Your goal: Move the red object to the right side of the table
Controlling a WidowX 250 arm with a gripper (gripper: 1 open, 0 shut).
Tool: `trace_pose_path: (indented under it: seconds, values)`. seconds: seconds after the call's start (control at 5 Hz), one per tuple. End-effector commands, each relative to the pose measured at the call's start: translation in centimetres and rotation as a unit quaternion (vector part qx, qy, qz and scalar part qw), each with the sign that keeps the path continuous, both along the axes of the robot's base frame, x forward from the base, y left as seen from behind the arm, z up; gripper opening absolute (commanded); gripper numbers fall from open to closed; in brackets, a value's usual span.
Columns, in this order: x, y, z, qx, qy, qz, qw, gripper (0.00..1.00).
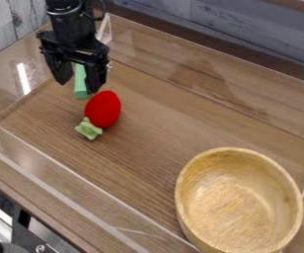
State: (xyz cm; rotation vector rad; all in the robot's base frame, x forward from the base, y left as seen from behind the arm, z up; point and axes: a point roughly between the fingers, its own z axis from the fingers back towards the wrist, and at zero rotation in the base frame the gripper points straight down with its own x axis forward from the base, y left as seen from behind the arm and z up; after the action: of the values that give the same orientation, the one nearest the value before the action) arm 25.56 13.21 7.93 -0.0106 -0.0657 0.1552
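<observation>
The red object (104, 109) is seen lying on the table (194, 109), left of the middle, with its light green leafy end (89, 128) turned toward seven o'clock and touching the wood. It is held by nothing. The gripper (78, 79) is found at about eleven o'clock from the red object, close to it but apart, pointing straight down from a black arm that enters at the top edge. Its two dark fingers (58, 71) are spread wide with nothing between them, and the tips are seen low over the tabletop. A green block (81, 83) is partly hidden behind the fingers, so that whether it is touched cannot be told. A round wooden bowl (239, 203) is placed at five o'clock from the red object, well apart from it, near the lower right corner, and nothing is seen inside it. The tabletop is bordered by low clear walls (23, 74).
</observation>
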Motion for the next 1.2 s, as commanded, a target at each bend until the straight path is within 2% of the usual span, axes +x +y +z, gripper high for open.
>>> trace_pose_path:
  seconds: [0.0, 0.4, 0.8, 1.0]
  values:
    - [0.4, -0.7, 1.8, 0.01, -0.024, -0.016, 0.9995, 1.0]
    - [0.3, 0.5, 0.2, 0.007, -0.024, -0.007, 0.9997, 1.0]
    - [1.5, -2.3, -1.3, 0.004, -0.024, -0.024, 0.9994, 1.0]
    - [2.1, -2.1, -2.3, 0.006, -0.025, 0.003, 0.9997, 1.0]
